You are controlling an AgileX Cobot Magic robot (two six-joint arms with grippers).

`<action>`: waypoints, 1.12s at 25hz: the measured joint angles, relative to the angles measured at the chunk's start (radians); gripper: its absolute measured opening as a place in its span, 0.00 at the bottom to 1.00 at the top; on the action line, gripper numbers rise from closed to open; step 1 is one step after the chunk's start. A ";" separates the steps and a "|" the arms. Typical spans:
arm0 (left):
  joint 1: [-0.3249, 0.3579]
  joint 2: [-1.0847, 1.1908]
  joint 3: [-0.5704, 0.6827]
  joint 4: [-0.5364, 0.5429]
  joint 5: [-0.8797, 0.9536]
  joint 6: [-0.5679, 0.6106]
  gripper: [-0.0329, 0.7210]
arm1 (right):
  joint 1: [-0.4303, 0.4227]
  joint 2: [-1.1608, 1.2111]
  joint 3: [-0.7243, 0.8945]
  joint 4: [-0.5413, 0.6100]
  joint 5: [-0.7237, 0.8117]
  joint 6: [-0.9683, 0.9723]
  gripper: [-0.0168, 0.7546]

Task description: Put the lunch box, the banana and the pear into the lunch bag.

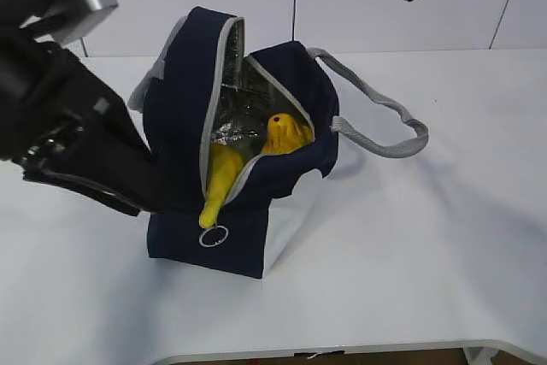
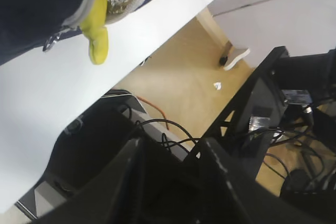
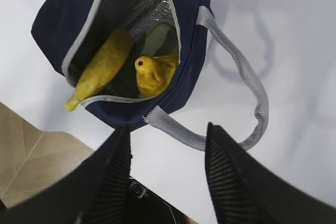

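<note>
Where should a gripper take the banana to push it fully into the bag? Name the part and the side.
Grip the banana by its tip poking over the zipper edge of the lunch bag, coming from above and the front. Probably best: the rest lies inside, beside the pear.

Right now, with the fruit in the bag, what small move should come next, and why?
Probably nudge the banana deeper into the lunch bag. Its tip pokes out over the zipper edge, while the pear sits fully inside. The right pincer hangs open off to the right of the bag, holding nothing.
</note>
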 joint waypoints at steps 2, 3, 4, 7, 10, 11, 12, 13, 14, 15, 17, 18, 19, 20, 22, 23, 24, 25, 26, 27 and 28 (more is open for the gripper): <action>-0.019 0.038 0.000 0.002 -0.042 -0.002 0.45 | 0.000 0.000 0.000 -0.012 0.000 0.000 0.53; -0.023 0.055 0.000 0.002 -0.054 -0.002 0.47 | 0.000 0.000 0.000 -0.016 0.000 0.000 0.53; -0.025 0.076 0.000 0.002 -0.069 -0.002 0.49 | 0.000 0.000 0.000 -0.020 0.000 0.000 0.53; -0.025 0.136 0.000 0.005 -0.110 -0.002 0.50 | 0.000 0.000 0.000 -0.025 0.000 0.000 0.53; -0.027 0.191 0.000 0.006 -0.142 0.006 0.51 | 0.000 0.000 0.000 -0.027 0.000 0.000 0.53; -0.029 0.209 0.000 0.006 -0.149 0.012 0.51 | 0.000 0.000 0.000 -0.029 0.000 0.000 0.53; -0.031 0.225 0.000 0.006 -0.155 0.022 0.51 | 0.000 0.000 0.000 -0.029 0.000 0.000 0.53; -0.037 0.239 0.000 0.004 -0.162 0.033 0.51 | 0.000 0.000 0.000 -0.029 0.000 0.002 0.53; -0.040 0.248 0.000 -0.003 -0.174 0.047 0.51 | 0.000 0.000 0.000 -0.029 0.000 0.002 0.53; -0.047 0.256 0.000 -0.011 -0.188 0.057 0.51 | 0.000 0.000 0.000 -0.029 0.000 0.002 0.53; -0.058 0.265 0.000 -0.025 -0.220 0.076 0.51 | 0.000 0.000 0.000 -0.030 0.000 0.002 0.53; -0.059 0.269 0.000 -0.037 -0.229 0.083 0.51 | 0.000 0.000 0.000 -0.030 0.000 0.002 0.53; -0.062 0.273 0.000 -0.044 -0.236 0.087 0.50 | 0.000 0.000 0.000 -0.030 0.000 0.002 0.53; -0.063 0.280 0.000 -0.046 -0.238 0.089 0.50 | 0.000 0.000 0.000 -0.030 0.000 0.002 0.53; -0.064 0.289 0.000 -0.052 -0.243 0.091 0.48 | 0.000 0.000 0.000 -0.031 0.000 0.002 0.53; -0.064 0.294 0.000 -0.052 -0.243 0.092 0.46 | 0.000 0.000 0.000 -0.031 0.000 0.002 0.53; -0.064 0.296 0.000 -0.057 -0.236 0.093 0.45 | 0.000 0.000 0.000 -0.031 0.000 0.002 0.53; -0.064 0.296 0.000 -0.062 -0.230 0.093 0.43 | 0.000 0.000 0.000 -0.031 0.000 0.002 0.53; -0.064 0.296 0.000 -0.069 -0.226 0.093 0.42 | 0.000 0.000 0.000 -0.031 0.000 0.002 0.53; -0.064 0.296 0.000 -0.075 -0.225 0.093 0.42 | 0.000 0.000 0.000 -0.031 0.000 0.002 0.53; -0.064 0.296 0.000 -0.080 -0.225 0.093 0.41 | 0.000 0.000 0.000 -0.031 0.000 0.002 0.53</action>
